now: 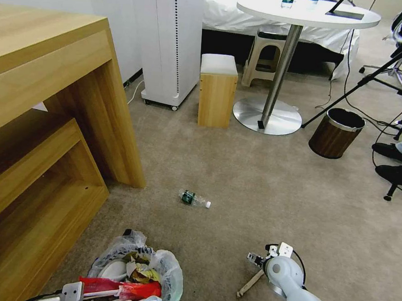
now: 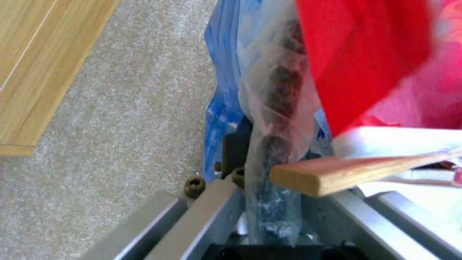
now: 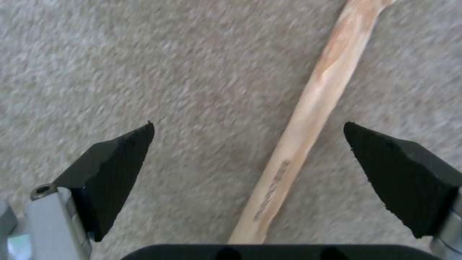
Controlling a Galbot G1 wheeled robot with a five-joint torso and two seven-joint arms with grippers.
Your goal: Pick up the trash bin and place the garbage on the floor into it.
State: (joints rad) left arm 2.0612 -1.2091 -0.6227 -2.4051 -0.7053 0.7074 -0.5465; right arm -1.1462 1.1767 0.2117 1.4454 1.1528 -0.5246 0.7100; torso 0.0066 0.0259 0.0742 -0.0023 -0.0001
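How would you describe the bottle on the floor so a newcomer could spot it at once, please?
Start at the wooden desk on the robot's left and look to the carpet just beyond its front corner. There the bottle lies on its side, alone: small, clear, with a green label and white cap.

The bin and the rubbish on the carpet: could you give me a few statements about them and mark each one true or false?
1. The right gripper has its jaws shut on the wooden stick. False: the jaws are open, either side of the stick lying on the floor.
2. The trash bin already holds litter. True.
3. The green-label bottle lies in the bin. False: it lies on the floor.
4. The left gripper grips the bin's rim. True.
5. The brown bin stands by the round table. True.
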